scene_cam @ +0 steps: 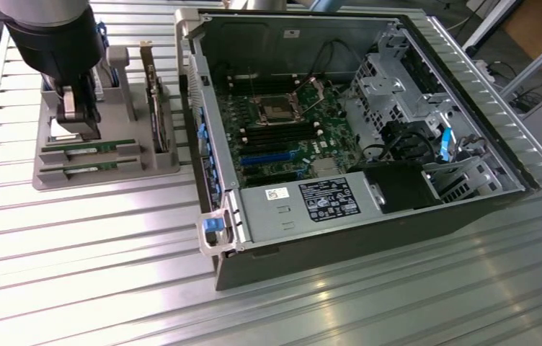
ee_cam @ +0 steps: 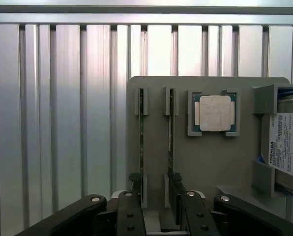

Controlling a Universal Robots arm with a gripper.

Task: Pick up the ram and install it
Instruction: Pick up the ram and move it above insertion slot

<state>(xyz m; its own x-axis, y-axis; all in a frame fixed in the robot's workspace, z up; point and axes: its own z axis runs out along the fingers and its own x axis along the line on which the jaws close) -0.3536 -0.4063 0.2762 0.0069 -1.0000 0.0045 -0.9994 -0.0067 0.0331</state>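
Just below open jaws, ram (ee_cam: 170, 132).

Noted on the arm (scene_cam: 48, 29): fat round housing, pale grey shell on top, black section under it. Below that I see the gripper (scene_cam: 78, 128): a black body, narrower than the arm, with a light grey piece down its middle.

Wrist camera, same unit close up: matte black throughout. Two outer links (ee_cam: 75, 211) are long flat bars with rounded ends; two inner links (ee_cam: 129, 214) sit between them. I see several small round screws (ee_cam: 95, 199), bright silver heads on the black. The fingers (ee_cam: 176, 184) are slim, black and square-edged. A pale plate (ee_cam: 151, 223) shows between the inner links.
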